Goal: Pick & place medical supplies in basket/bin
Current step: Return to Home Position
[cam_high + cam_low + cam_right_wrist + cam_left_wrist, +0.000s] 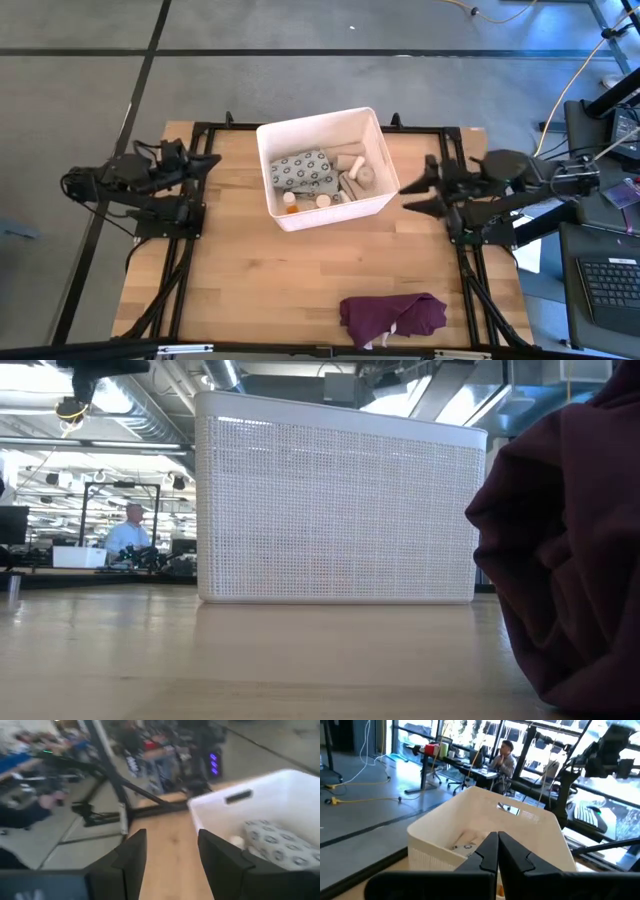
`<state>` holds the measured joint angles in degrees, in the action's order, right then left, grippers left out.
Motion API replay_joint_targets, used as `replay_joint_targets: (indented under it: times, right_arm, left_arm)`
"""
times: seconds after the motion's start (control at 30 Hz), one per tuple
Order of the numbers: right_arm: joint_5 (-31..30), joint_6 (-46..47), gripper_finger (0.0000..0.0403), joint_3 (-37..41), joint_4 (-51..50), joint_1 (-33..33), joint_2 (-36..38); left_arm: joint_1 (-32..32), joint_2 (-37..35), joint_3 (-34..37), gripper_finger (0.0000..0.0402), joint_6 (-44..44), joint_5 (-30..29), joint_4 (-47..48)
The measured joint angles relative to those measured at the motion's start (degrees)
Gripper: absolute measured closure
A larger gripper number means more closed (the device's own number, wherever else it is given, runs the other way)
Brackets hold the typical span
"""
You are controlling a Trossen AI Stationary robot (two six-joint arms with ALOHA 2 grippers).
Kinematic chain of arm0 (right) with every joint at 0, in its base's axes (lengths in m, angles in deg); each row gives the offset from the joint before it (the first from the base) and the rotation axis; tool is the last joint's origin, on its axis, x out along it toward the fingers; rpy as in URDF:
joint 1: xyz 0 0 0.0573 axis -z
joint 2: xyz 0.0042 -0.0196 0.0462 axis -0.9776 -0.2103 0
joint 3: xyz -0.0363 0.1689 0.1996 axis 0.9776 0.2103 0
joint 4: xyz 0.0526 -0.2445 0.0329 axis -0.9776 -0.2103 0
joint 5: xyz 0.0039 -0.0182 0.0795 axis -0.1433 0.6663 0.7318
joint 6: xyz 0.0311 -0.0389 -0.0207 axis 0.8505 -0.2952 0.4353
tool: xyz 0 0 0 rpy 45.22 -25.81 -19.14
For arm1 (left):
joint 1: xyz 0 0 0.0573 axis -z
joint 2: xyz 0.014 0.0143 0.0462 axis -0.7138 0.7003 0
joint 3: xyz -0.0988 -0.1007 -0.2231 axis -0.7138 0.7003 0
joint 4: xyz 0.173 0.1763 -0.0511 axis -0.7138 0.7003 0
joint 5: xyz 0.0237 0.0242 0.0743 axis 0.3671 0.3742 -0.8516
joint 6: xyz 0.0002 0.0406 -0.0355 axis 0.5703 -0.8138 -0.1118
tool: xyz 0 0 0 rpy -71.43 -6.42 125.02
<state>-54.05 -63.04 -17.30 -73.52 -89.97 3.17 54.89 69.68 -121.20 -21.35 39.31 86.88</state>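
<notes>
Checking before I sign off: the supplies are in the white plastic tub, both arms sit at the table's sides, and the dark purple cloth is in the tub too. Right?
Not quite. The crumpled dark purple cloth is not in the white rectangular plastic tub; it lies on the wooden table, apart from the tub, as the high view shows. The rest is right.
</notes>
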Motion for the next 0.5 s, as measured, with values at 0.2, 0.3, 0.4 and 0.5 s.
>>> replay_joint_targets:
  times: [0.2, 0.3, 0.4, 0.5]
  right_arm:
    - [0.04, -1.40, 0.0224, 14.20, 11.63, -2.16, 11.90]
    - [-0.44, -1.37, 0.0224, 20.03, 14.79, -2.48, 16.67]
    - [-1.03, -2.01, 0.0224, 24.35, 17.65, -2.44, 21.50]
    - [-0.75, -4.74, 0.0224, 27.95, 21.53, -2.49, 26.04]
  left_arm:
    - [-0.04, -7.28, 2.90, 0.0397, -0.35, 0.43, -0.38]
    - [-0.04, -10.00, 3.04, 0.0394, -0.71, 1.26, 0.66]
    - [-0.07, -11.98, 2.91, 0.0395, 0.17, 0.71, 1.11]
    - [-0.09, -11.89, 2.04, 0.0400, -0.56, -0.60, 3.11]
